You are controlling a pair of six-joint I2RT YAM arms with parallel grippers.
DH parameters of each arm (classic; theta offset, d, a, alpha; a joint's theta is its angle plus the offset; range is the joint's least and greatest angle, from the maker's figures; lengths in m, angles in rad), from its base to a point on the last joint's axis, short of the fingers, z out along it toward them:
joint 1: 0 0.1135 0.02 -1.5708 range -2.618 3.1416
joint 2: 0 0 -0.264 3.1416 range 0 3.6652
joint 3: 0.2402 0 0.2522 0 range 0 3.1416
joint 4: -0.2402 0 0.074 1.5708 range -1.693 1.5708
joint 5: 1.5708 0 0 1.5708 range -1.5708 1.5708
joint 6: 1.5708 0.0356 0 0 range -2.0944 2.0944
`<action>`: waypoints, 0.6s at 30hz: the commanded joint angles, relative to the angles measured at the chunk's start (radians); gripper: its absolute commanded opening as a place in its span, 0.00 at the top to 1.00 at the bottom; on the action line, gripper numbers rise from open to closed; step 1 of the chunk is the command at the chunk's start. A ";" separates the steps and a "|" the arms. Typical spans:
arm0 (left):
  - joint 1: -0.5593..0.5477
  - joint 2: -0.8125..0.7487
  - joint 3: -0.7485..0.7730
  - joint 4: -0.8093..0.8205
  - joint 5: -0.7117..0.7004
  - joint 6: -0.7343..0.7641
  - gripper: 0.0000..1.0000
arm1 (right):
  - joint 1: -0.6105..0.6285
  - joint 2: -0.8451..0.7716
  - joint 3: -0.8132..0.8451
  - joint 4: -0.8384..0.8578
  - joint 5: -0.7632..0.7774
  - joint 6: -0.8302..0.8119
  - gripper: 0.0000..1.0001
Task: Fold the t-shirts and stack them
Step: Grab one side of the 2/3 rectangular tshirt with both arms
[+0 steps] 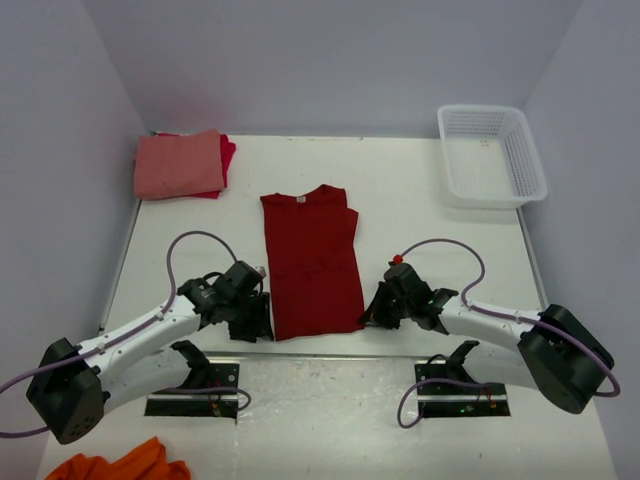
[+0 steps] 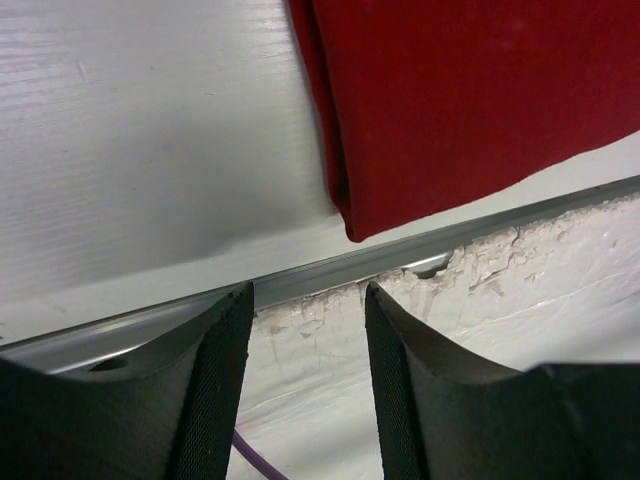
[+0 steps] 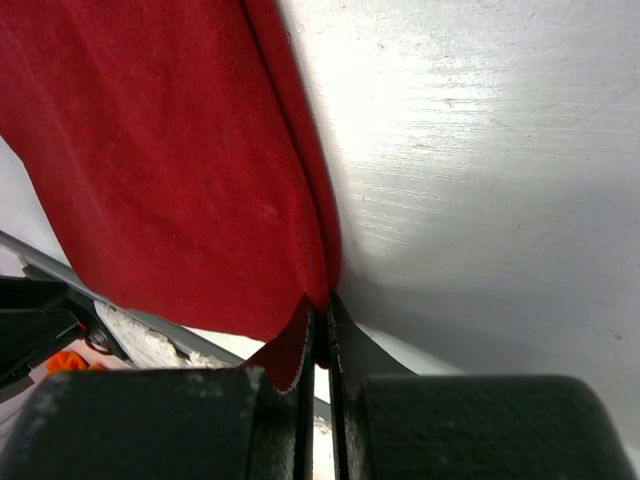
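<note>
You have the dark red cloth t-shirt (image 1: 311, 262) mid-table. Behind-left: folded salmon-pink cloth t-shirt (image 1: 179, 165) on brighter red cloth t-shirt (image 1: 228, 155). Behind-right: white plastic mesh basket (image 1: 495, 196).

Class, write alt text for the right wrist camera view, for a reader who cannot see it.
Seen from close up, the right gripper is shut on the folded edge of a dark red t-shirt. The shirt lies on a white table, which fills the right side of the view.
</note>
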 commanded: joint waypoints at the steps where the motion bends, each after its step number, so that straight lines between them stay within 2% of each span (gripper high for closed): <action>1: -0.004 -0.026 -0.035 0.106 0.058 -0.042 0.49 | 0.011 0.038 -0.023 -0.101 0.044 -0.031 1.00; 9: -0.006 0.001 -0.127 0.252 0.092 -0.083 0.47 | 0.017 0.038 -0.025 -0.103 0.035 -0.037 1.00; 18: -0.006 0.118 -0.092 0.349 0.077 -0.059 0.47 | 0.019 0.039 -0.022 -0.104 0.030 -0.039 1.00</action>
